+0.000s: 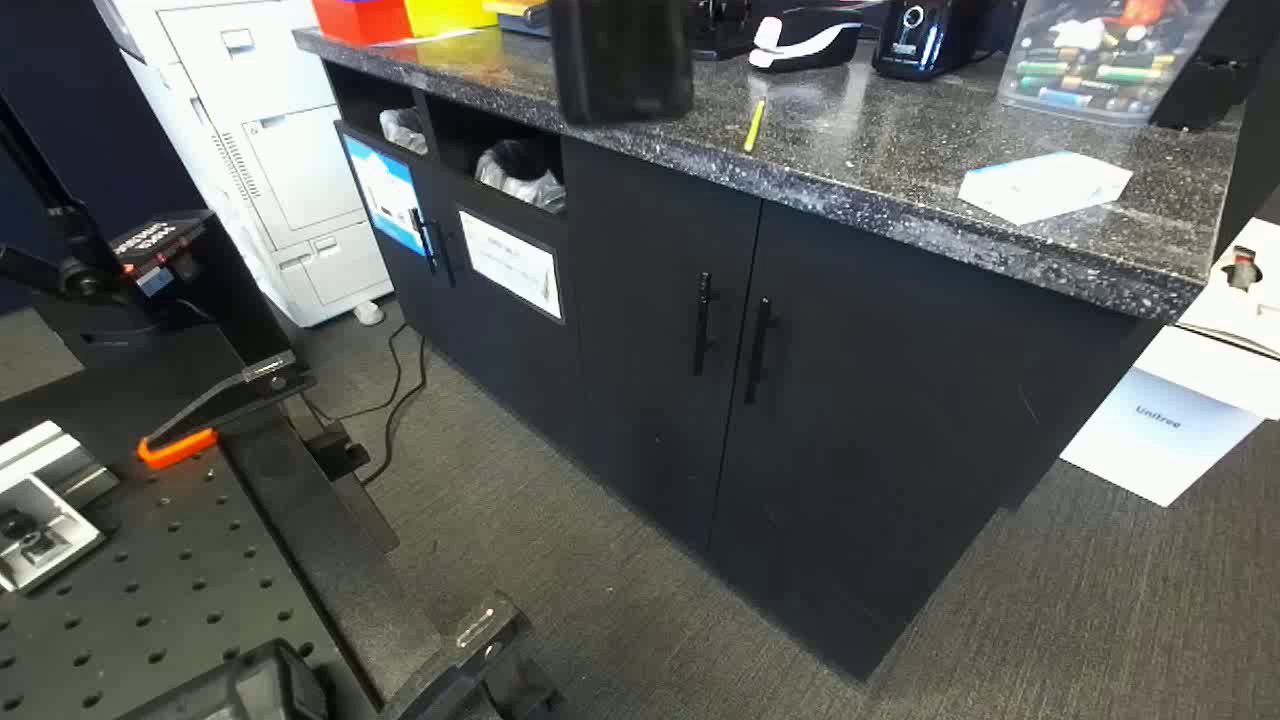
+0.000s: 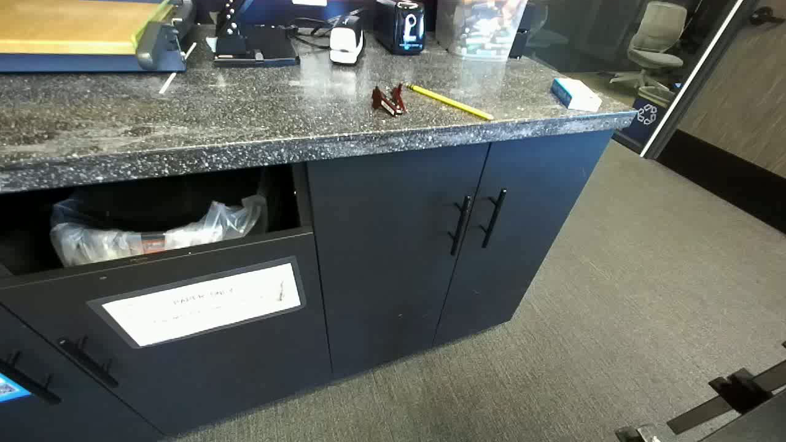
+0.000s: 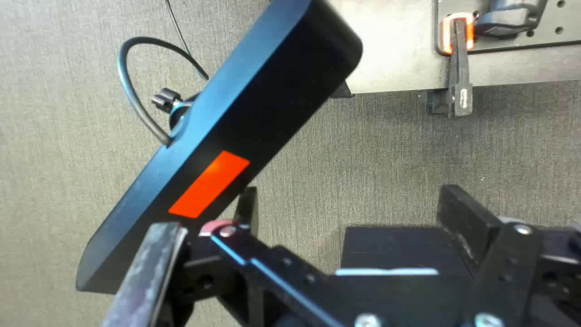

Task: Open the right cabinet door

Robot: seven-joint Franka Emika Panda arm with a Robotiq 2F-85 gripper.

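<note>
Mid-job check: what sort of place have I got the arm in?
Probably an office copy or supply corner: there's what looks like a white copier, a "PAPER ONLY" sign and a clear tub of pens or markers.

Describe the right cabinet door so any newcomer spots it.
In both exterior views, follow the speckled dark-grey countertop to its right end. Below hangs the tall flat black right cabinet door. Its slim black bar handle stands near its left edge; the black twin door beside it has one near the right.
</note>
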